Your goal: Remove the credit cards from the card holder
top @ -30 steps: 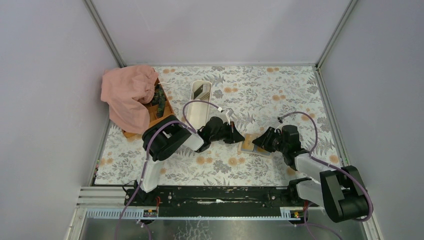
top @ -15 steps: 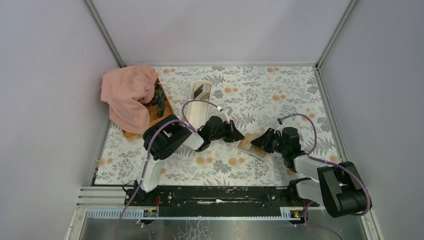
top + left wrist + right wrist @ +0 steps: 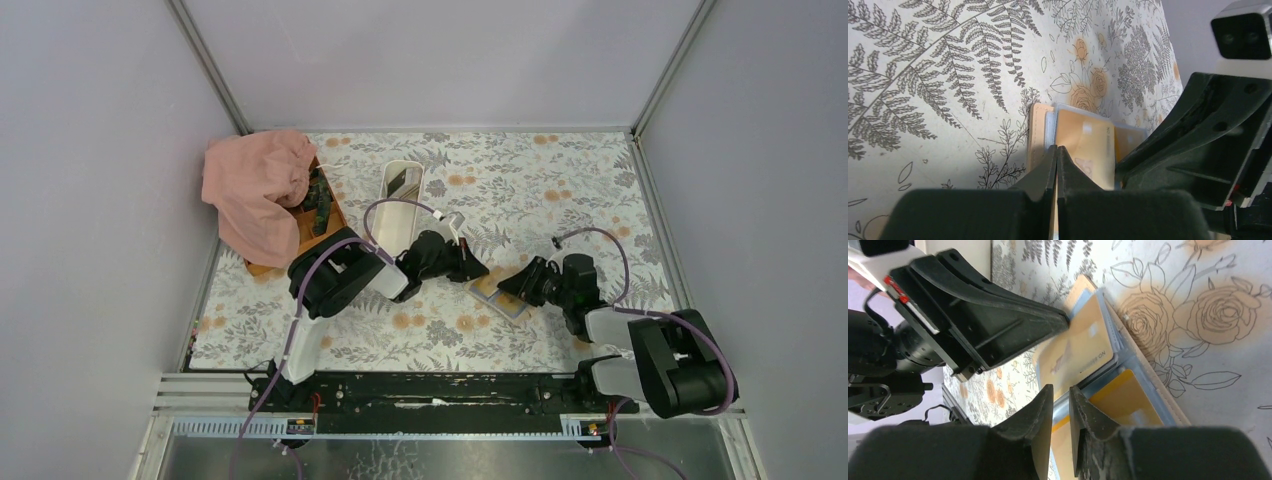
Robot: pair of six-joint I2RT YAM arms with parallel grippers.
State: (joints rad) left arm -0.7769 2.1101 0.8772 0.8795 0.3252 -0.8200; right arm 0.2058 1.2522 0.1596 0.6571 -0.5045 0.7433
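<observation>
Left gripper (image 3: 1057, 149) is clenched, tips on the near edge of an orange credit card (image 3: 1083, 142). It reads as a press to hold the card and holder still, though I can't confirm the pressure. Right gripper (image 3: 1060, 392) is at the cards in the holder (image 3: 1148, 390) with its fingers slightly apart, presumably to work one out while the left holds. The holder lies open and flat on the floral table (image 3: 923, 75) between the arms, tan cover under light-blue pockets, with the orange card partly out and a second yellow card (image 3: 1120, 397) seated in the next pocket.
</observation>
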